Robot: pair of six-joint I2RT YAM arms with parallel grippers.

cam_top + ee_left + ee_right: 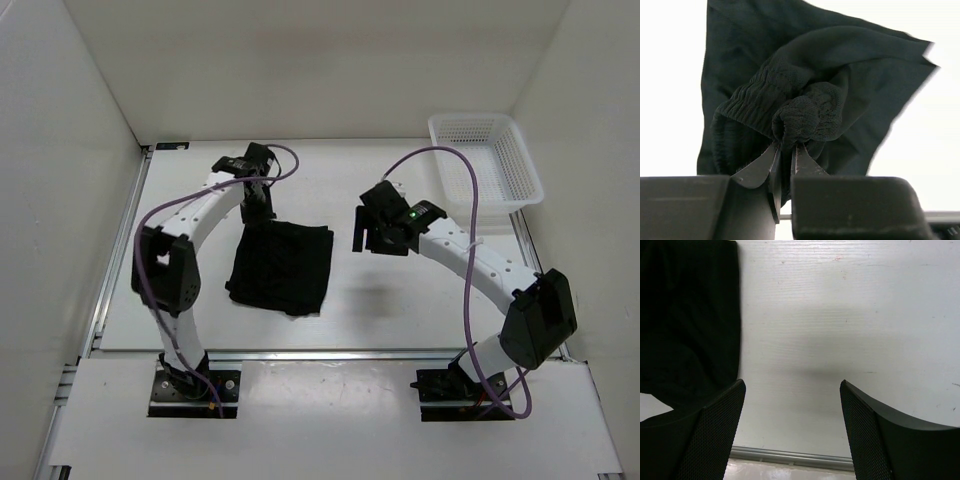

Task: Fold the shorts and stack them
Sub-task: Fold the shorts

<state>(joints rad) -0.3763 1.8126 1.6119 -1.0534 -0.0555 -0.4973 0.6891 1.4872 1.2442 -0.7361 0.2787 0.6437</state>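
1. The top view looks down from high above and behind the arm bases at 6 o'clock, far enough away to take in the whole desk (400,310).
2. The left wrist view sits just behind the left tool (786,147) and faces along it, very near the shorts (840,75).
3. The right wrist view faces down past the right tool (792,385), close to the desk, with the shorts at 9 o'clock.
4. All three views share the shorts.
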